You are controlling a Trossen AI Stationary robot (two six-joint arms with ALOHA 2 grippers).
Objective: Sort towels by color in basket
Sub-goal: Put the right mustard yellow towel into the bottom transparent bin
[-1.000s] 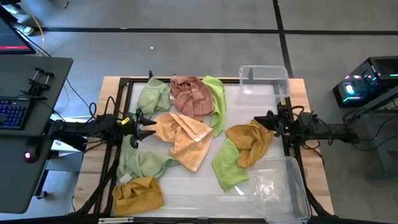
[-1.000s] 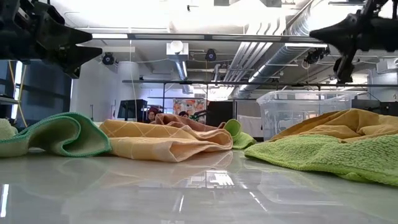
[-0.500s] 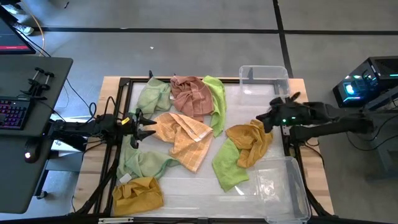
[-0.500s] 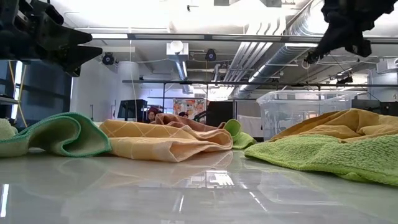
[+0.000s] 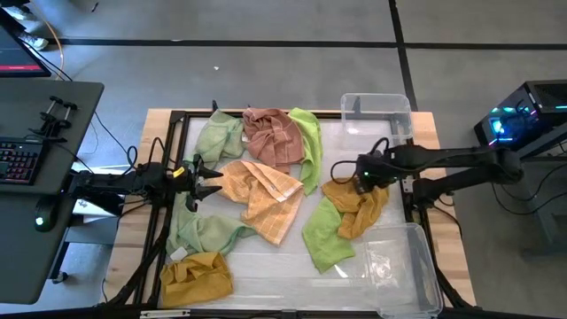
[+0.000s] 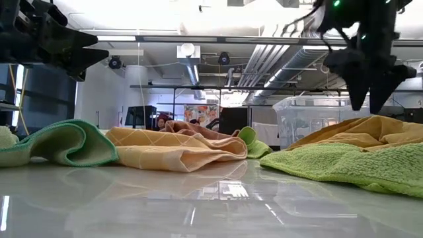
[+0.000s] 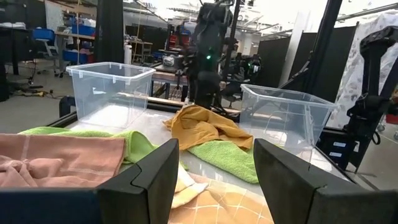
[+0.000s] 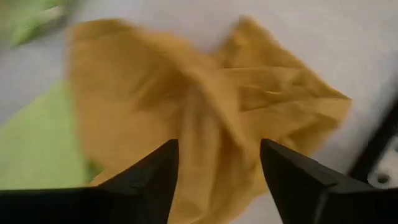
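Note:
Several towels lie crumpled on the white table. A mustard yellow towel (image 5: 359,202) partly overlaps a bright green one (image 5: 324,237) at the right. My right gripper (image 5: 358,177) hangs open just above the mustard towel (image 8: 205,106), fingers pointing down (image 6: 370,99), touching nothing. A peach-orange towel (image 5: 259,190) lies mid-table, with pink (image 5: 270,133), pale green (image 5: 217,135) and bright green (image 5: 308,142) towels behind it. My left gripper (image 5: 209,177) waits open at the left, above the table (image 7: 214,180).
One clear plastic basket (image 5: 376,113) stands at the far right corner and a second (image 5: 403,266) at the near right. Another pale green towel (image 5: 199,230) and a mustard one (image 5: 195,276) lie at the near left. A black frame (image 5: 177,120) borders the table.
My right gripper has swung from the table's right edge toward the left, over the mustard towel. It has tipped from level to pointing down, and it has opened. No towel has moved.

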